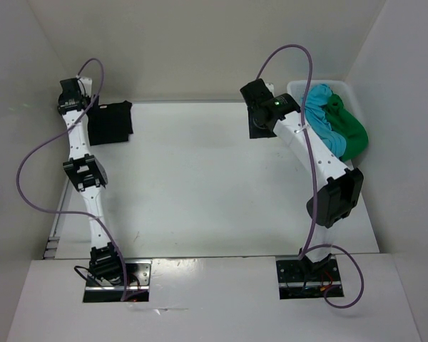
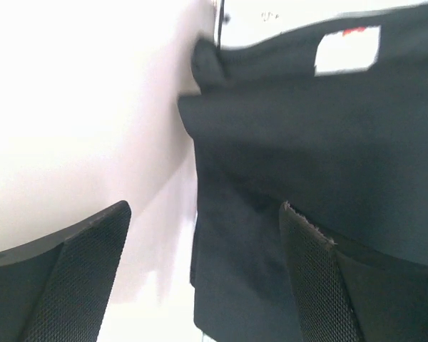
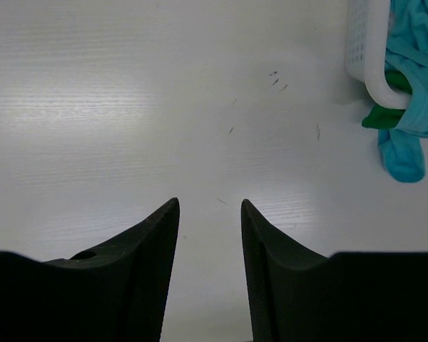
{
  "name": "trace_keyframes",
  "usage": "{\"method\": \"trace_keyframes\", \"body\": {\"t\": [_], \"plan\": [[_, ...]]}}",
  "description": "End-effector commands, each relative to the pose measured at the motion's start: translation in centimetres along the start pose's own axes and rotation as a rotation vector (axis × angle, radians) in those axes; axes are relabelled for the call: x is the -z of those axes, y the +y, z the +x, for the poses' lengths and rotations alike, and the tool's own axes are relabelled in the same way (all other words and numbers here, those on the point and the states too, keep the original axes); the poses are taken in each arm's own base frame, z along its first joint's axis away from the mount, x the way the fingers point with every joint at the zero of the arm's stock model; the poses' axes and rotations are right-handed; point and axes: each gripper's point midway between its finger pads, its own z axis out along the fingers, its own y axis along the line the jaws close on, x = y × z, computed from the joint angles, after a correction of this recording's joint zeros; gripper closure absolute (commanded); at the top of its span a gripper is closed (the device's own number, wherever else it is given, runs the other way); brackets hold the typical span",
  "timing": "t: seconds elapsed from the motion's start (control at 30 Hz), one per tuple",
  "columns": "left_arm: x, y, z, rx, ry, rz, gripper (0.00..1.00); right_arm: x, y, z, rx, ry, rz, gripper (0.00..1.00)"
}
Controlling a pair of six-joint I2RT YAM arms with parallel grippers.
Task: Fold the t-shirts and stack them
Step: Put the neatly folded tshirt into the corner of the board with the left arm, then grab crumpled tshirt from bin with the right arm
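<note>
The black t-shirt (image 1: pixel 111 122) lies folded at the table's far left; in the left wrist view the black t-shirt (image 2: pixel 321 142) fills the right side, a white label (image 2: pixel 348 48) on it. My left gripper (image 1: pixel 77 102) is at its left edge, left gripper (image 2: pixel 205 206) wide open, the cloth's edge lying below between the fingers, not pinched. The turquoise t-shirt (image 1: pixel 319 114) and the green t-shirt (image 1: pixel 351 134) are bunched in the white basket (image 1: pixel 297 88). My right gripper (image 1: pixel 259 125) hovers left of the basket; right gripper (image 3: pixel 209 201) is open over bare table, holding nothing.
The basket (image 3: pixel 362 65) stands at the back right against the wall, with a turquoise sleeve (image 3: pixel 403 153) and a bit of the green t-shirt (image 3: pixel 384 117) hanging over its rim. White walls enclose the table on three sides. Purple cables loop off both arms.
</note>
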Motion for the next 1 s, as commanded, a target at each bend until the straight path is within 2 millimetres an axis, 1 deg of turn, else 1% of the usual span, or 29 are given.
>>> {"method": "trace_keyframes", "body": {"t": [0.0,0.03,0.07,0.1,0.13,0.2,0.23,0.27,0.3,0.33,0.37,0.4,0.43,0.47,0.5,0.53,0.57,0.6,0.63,0.67,0.7,0.73,0.77,0.8,0.83,0.87,0.9,0.93,0.97], "plan": [[7.5,1.8,-9.6,0.015,-0.219,-0.038,0.08,2.3,-1.0,-1.0,-0.016,-0.055,-0.022,0.54],[7.6,1.5,-9.7,0.012,-0.217,-0.044,0.01,2.3,-1.0,-1.0,-0.016,-0.055,-0.022,0.54],[8.5,1.3,-10.7,0.01,-0.232,-0.072,0.01,2.3,-0.9,-1.0,-0.015,-0.052,-0.031,0.54],[9.1,1.8,-11.1,0.013,-0.239,-0.088,0.01,2.7,-1.0,-1.1,-0.019,-0.059,-0.034,0.54],[9.8,1.6,-12.0,0.013,-0.259,-0.099,0.01,3.0,-1.1,-1.2,-0.023,-0.067,-0.036,0.54],[9.9,1.3,-12.4,0.002,-0.268,-0.106,0.01,3.2,-1.2,-1.1,-0.023,-0.067,-0.036,0.54],[10.4,1.4,-12.9,0.002,-0.283,-0.097,0.01,3.5,-1.4,-1.2,-0.026,-0.075,-0.039,0.54],[10.4,0.2,-12.6,-0.011,-0.268,-0.061,0.01,3.5,-1.4,-1.2,-0.026,-0.075,-0.039,0.54],[11.0,-0.9,-13.1,-0.022,-0.285,0.01,0.01,3.5,-1.6,-1.2,-0.027,-0.079,-0.028,0.54],[11.9,-1.5,-13.4,-0.03,-0.295,0.06,0.01,3.8,-1.9,-1.4,-0.032,-0.092,-0.021,0.54],[12.5,-3.3,-12.8,-0.037,-0.269,0.138,0.01,3.8,-2.2,-1.5,-0.033,-0.099,-0.001,0.51],[13.6,-5.5,-13.3,-0.045,-0.287,0.237,0.01,4.4,-3.1,-2.6,-0.063,-0.142,0.042,0.5],[15.5,-6.2,-14.0,-0.053,-0.303,0.279,0.01,4.9,-4.3,-3.1,-0.099,-0.159,0.075,0.45],[16.7,-7.4,-13.4,-0.063,-0.272,0.335,0.01,4.9,-5.4,-3.5,-0.127,-0.173,0.106,0.34],[18.5,-9.1,-14.0,-0.079,-0.283,0.39,0.01,5.1,-7.7,-4.2,-0.182,-0.193,0.156,0.34],[21.9,-10.4,-14.4,-0.09,-0.301,0.492,0.01,5.5,-8.8,-4.5,-0.223,-0.204,0.169,0.32],[24.1,-11.4,-14.9,-0.099,-0.32,0.55,0.01,5.5,-10.1,-4.8,-0.257,-0.214,0.196,0.31],[28.5,-12.2,-16.3,-0.14,-0.384,0.608,0.01,5.9,-12.3,-5.3,-0.298,-0.232,0.245,0.28],[30.2,-14.7,-15.3,-0.163,-0.354,0.735,0.01,6.0,-13.3,-5.6,-0.33,-0.244,0.269,0.24],[32.1,-15.8,-15.1,-0.174,-0.352,0.783,0.01,5.9,-14.2,-5.6,-0.353,-0.245,0.291,0.24],[34.0,-17.0,-15.0,-0.206,-0.359,0.83,0.01,5.4,-14.7,-6.0,-0.368,-0.247,0.303,0.19],[38.4,-18.8,-15.2,-0.266,-0.402,0.901,0.01,4.9,-16.5,-6.1,-0.396,-0.241,0.346,0.19],[38.4,-20.8,-13.5,-0.283,-0.336,0.961,0.01,3.7,-17.1,-7.0,-0.413,-0.238,0.364,0.19],[40.7,-21.5,-13.0,-0.314,-0.343,0.984,0.01,3.0,-18.0,-7.3,-0.439,-0.233,0.384,0.19],[41.6,-23.8,-12.3,-0.36,-0.337,1.019,0.01,1.8,-20.1,-7.5,-0.483,-0.213,0.4,0.19],[41.3,-24.9,-11.3,-0.375,-0.31,1.023,0.01,1.4,-21.1,-8.5,-0.518,-0.225,0.386,0.19],[40.4,-26.4,-7.5,-0.363,-0.19,1.043,0.01,-1.5,-21.6,-8.3,-0.529,-0.169,0.374,0.18],[39.8,-27.3,-7.4,-0.367,-0.222,1.022,0.01,-2.9,-22.4,-8.2,-0.539,-0.142,0.354,0.18],[40.0,-28.7,-5.9,-0.37,-0.189,1.039,0.01,-4.0,-23.9,-8.1,-0.568,-0.119,0.327,0.18]]}}
